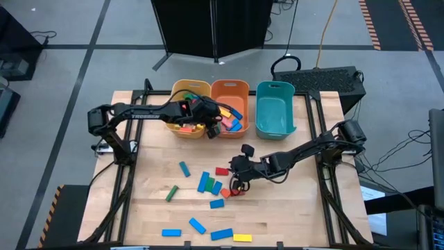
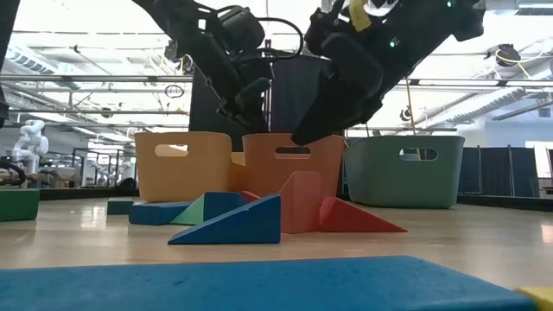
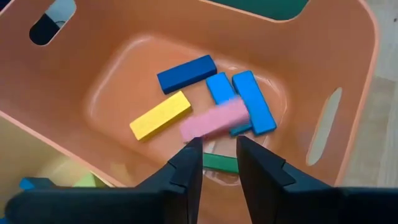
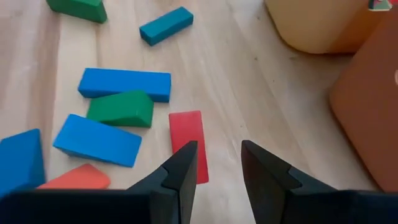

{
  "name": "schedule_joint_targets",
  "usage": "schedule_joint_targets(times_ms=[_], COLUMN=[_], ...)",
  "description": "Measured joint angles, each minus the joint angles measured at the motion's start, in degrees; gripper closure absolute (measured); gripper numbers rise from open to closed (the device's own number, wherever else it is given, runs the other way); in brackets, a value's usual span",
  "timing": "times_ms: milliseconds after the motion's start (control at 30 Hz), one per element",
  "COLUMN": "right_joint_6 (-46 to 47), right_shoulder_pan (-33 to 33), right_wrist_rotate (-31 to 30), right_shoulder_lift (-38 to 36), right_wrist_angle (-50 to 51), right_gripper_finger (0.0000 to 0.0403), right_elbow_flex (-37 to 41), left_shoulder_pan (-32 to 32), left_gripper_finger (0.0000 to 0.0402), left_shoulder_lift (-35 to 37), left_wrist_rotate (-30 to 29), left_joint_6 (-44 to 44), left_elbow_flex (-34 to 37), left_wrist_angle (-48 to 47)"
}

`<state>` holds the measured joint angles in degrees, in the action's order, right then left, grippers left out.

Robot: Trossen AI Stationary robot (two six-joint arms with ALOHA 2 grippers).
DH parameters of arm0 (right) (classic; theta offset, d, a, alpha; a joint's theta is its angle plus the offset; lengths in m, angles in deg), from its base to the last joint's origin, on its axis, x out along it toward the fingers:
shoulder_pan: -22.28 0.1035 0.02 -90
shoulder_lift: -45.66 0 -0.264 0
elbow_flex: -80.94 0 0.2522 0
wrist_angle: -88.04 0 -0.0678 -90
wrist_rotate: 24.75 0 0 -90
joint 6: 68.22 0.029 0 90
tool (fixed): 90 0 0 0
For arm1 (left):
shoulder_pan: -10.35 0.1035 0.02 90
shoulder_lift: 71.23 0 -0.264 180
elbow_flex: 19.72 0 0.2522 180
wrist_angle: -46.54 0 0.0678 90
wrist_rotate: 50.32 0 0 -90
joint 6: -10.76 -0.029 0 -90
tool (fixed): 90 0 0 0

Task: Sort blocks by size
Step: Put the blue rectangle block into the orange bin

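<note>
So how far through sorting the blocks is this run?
Partly done. The orange bin holds several bars, and a pink block shows just past the open left gripper. The right gripper hangs open over a red block. A dozen or so blocks still lie on the table; the teal bin looks empty.

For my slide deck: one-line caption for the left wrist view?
Left tool, fingers apart, above the orange bin as a blurred pink block lands among blue and yellow bars.

Bright even overhead light, soft shadows, motion-blurred pink block, out-of-focus blue block up close, backlit low view
</note>
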<state>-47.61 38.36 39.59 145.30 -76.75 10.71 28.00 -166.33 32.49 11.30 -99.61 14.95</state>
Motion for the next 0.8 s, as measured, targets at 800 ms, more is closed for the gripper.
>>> schedule_joint_targets(times_ms=[800], right_joint_6=[-12.8], right_shoulder_pan=[-3.8], right_wrist_rotate=[6.7], right_shoulder_lift=[6.0], right_wrist_angle=[-15.4], right_gripper_finger=[0.0293], right_elbow_flex=[0.0], left_shoulder_pan=[-15.1], left_gripper_finger=[0.0299], left_shoulder_lift=[11.9], left_wrist_rotate=[-12.9], left_joint_6=[6.0], left_elbow_flex=[0.0], left_wrist_angle=[-24.7])
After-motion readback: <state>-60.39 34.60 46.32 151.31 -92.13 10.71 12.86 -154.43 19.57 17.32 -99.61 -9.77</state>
